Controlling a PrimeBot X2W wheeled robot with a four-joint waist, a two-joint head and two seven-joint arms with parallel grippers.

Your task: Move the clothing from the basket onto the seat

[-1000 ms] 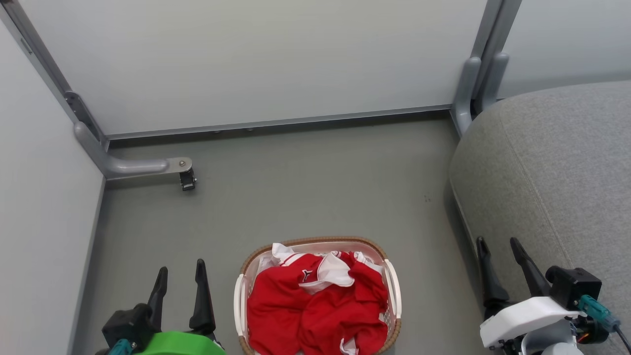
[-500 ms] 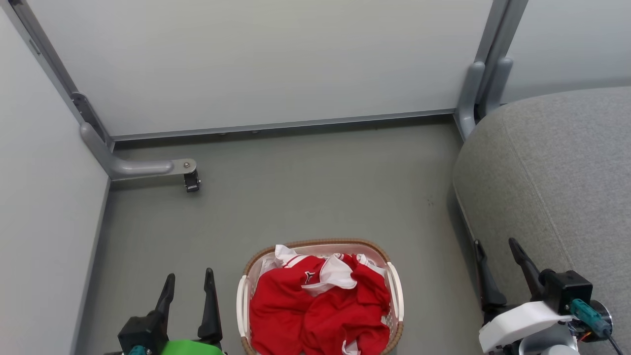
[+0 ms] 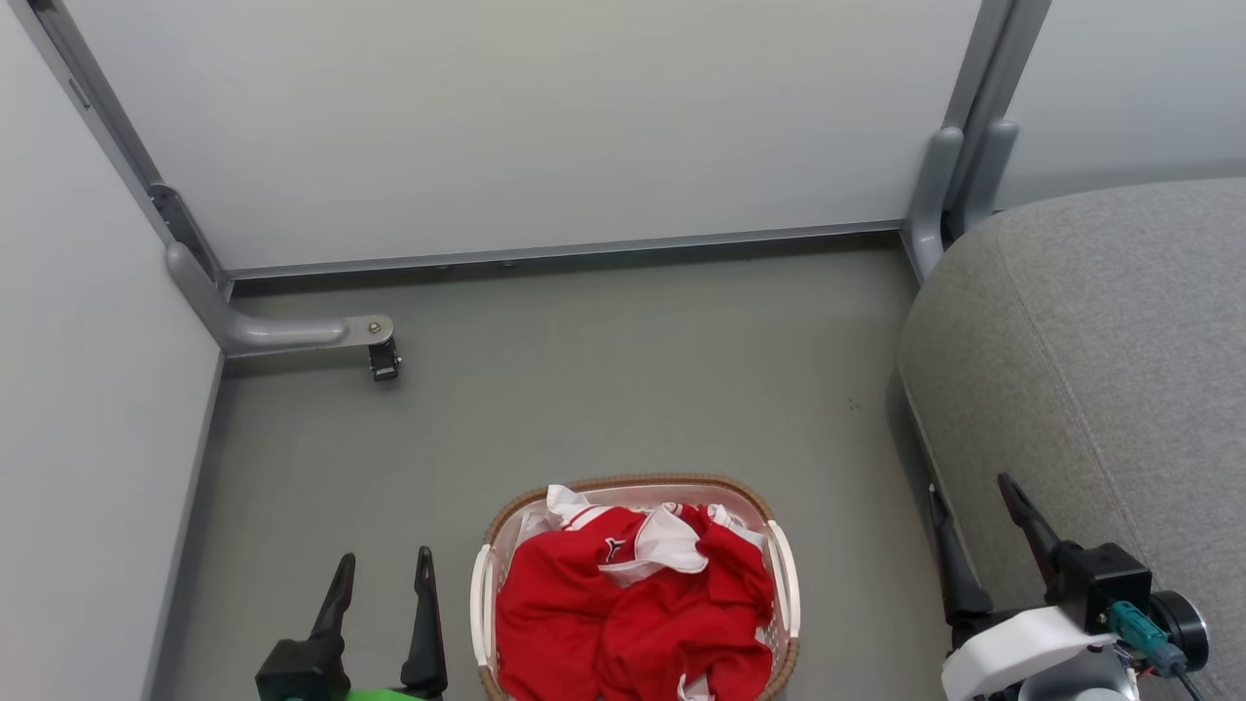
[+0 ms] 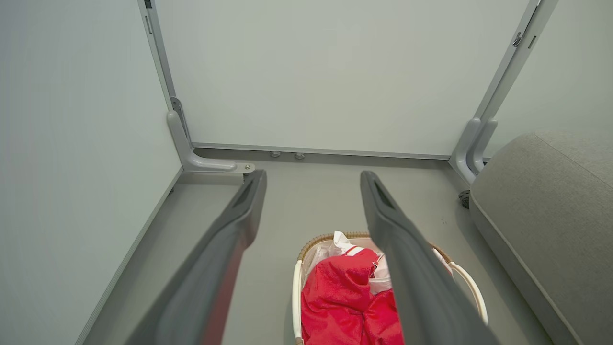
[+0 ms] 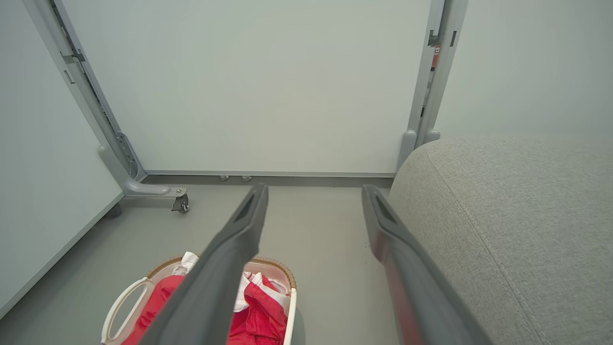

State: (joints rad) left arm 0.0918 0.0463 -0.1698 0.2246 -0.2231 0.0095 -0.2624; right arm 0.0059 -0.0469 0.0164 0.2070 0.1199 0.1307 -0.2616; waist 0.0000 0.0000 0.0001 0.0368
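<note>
Red jerseys with white trim point(image 3: 633, 623) lie heaped in the white basket point(image 3: 785, 584) with its brown woven rim, on the floor at the bottom centre of the head view. The clothing point(image 4: 345, 302) and the basket point(image 4: 296, 297) also show in the left wrist view, and the clothing point(image 5: 258, 311) and basket point(image 5: 119, 306) in the right wrist view. The grey seat point(image 3: 1100, 370) fills the right side. My left gripper point(image 3: 384, 574) is open, left of the basket. My right gripper point(image 3: 969, 497) is open, beside the seat's front edge. Both are empty.
Pale partition panels point(image 3: 545, 127) wall in the floor at the back and left. A grey frame foot with a small caster point(image 3: 382, 358) juts out at the left. Grey posts point(image 3: 959, 166) stand at the back right by the seat. Bare grey floor point(image 3: 623, 380) lies beyond the basket.
The head view has shifted, so everything sits slightly lower and further right. Both grippers sit lower in it than before, the left one nearer the basket. Basket and clothing are undisturbed.
</note>
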